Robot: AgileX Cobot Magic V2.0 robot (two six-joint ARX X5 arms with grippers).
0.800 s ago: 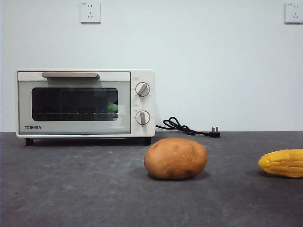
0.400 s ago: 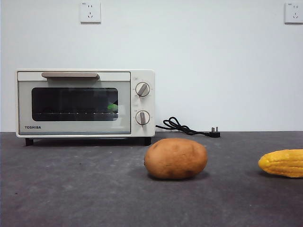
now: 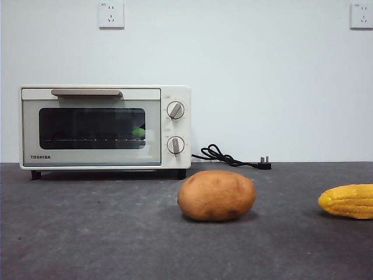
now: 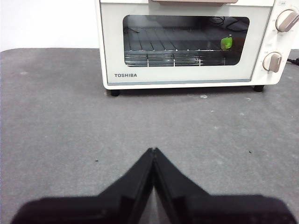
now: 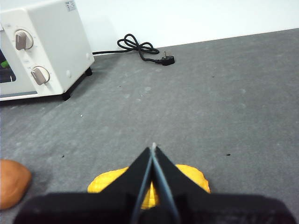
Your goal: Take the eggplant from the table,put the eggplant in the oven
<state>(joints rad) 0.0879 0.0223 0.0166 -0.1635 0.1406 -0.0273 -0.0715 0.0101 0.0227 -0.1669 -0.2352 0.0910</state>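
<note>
Behind the closed glass door of the oven point(image 3: 105, 127), I see the eggplant point(image 4: 226, 43) only as a green cap on the rack. Left gripper point(image 4: 153, 151) and right gripper point(image 5: 153, 148), both pressed closed and empty, hover over the worktop point(image 3: 87, 233); I'd keep clear. Nothing differs from earlier frames.

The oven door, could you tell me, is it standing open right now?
No, the oven door is shut flat against its front, the eggplant's green cap showing behind the glass.
</note>
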